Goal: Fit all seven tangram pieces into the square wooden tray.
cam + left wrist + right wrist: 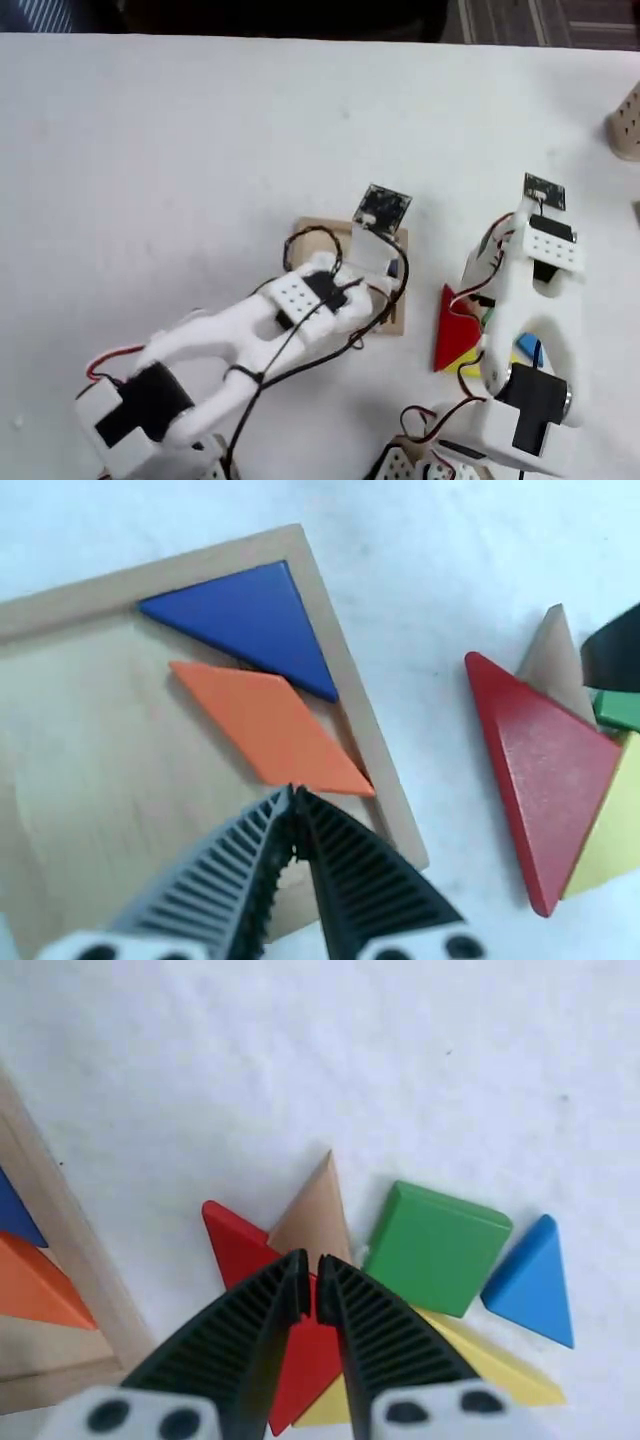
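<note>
Not much going on besides the main stuff. Everything sits on a plain white table (180, 150) with a slightly mottled, matte top. Over at the right edge, toward the far side, there's a tan thing with small dark holes in it (627, 125), cut off by the frame, so I can't tell what it is. Just nearer than that, a tiny dark sliver (637, 212) pokes in at the same edge. Beyond the table's far edge it's mostly a dark band (250, 15), with a blue-and-white striped patch (40, 15) at the far left and a grey striped surface (540, 20) at the far right.
</note>
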`<control>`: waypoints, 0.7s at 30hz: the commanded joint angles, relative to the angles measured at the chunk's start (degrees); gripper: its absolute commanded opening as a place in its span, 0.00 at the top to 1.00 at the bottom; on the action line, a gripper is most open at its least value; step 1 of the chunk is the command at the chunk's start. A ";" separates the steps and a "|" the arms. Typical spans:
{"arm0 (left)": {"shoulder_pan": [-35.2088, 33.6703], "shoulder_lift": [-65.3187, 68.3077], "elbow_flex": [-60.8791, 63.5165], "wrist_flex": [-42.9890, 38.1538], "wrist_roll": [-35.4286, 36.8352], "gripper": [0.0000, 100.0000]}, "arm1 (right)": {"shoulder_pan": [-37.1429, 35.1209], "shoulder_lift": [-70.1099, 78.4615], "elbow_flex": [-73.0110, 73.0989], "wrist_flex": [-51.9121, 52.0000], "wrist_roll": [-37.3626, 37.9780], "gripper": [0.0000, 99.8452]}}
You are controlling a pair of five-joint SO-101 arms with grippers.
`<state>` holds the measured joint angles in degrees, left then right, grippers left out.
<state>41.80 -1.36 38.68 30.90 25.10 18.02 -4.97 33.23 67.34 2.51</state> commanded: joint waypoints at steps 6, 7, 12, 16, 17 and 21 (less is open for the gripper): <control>-8.04 8.66 -8.97 -0.62 0.62 0.98 | 0.75 -2.24 -0.35 -0.48 0.79 0.98; -8.75 10.68 -10.90 0.35 0.70 0.98 | 0.75 -2.24 -0.35 -0.48 0.79 0.98; -9.80 18.51 -18.55 3.96 3.78 0.98 | 0.75 -2.24 -0.35 -0.48 0.79 0.98; -8.48 20.79 -21.45 5.19 3.78 0.98 | 0.75 -2.24 -0.35 -0.48 0.79 0.98; -7.87 20.79 -21.45 5.19 3.78 0.98 | 0.75 -2.24 -0.35 -0.48 0.79 0.98; -4.88 20.88 -21.54 5.10 3.78 0.98 | 0.75 -2.24 -0.35 -0.48 0.79 0.98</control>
<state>33.98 19.38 19.69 35.65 28.09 18.02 -4.97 33.23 67.34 2.51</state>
